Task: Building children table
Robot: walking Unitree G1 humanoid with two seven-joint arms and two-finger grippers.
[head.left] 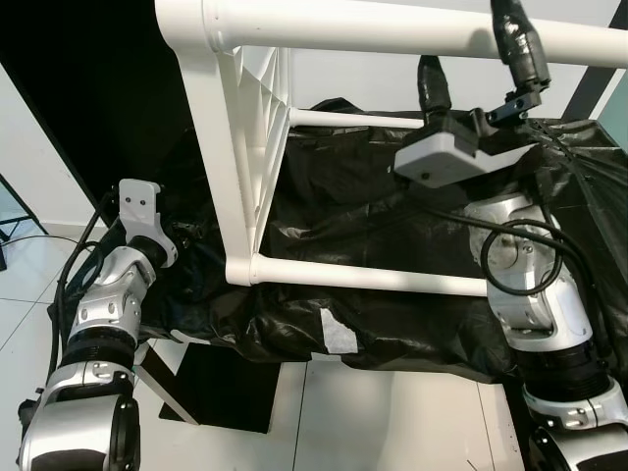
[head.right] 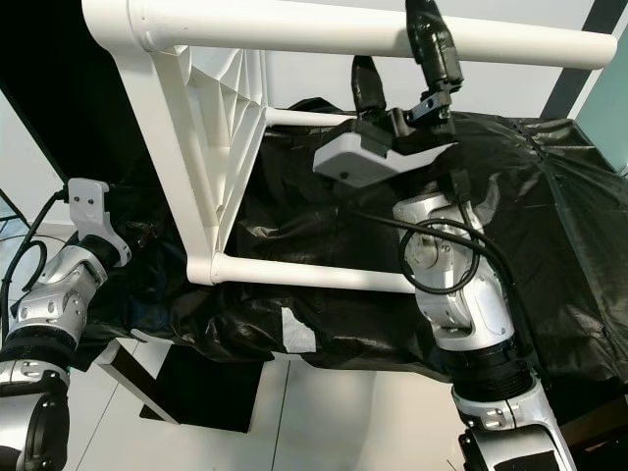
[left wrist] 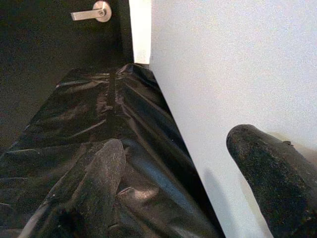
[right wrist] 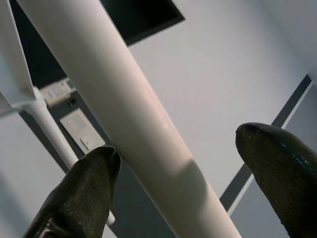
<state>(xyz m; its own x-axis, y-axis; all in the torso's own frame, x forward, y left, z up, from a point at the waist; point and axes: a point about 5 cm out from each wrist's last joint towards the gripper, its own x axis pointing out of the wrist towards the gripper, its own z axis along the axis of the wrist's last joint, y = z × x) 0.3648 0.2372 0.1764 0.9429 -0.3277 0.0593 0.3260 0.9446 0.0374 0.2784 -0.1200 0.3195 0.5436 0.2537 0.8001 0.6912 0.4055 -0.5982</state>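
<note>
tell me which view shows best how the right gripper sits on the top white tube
The right wrist view: the white tube passes between the two black fingers, with gaps either side. The eye views show the right gripper from behind, straddling that tube on the table frame.

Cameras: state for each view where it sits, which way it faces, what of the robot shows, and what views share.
Left eye and right eye views: on the head, looking forward and down at the white table frame over black plastic sheeting; both arms show.
Left wrist view: along the left gripper, open beside a white panel.
Right wrist view: along the right gripper, open around the frame's top tube.
Shared: frame, sheeting.
</note>
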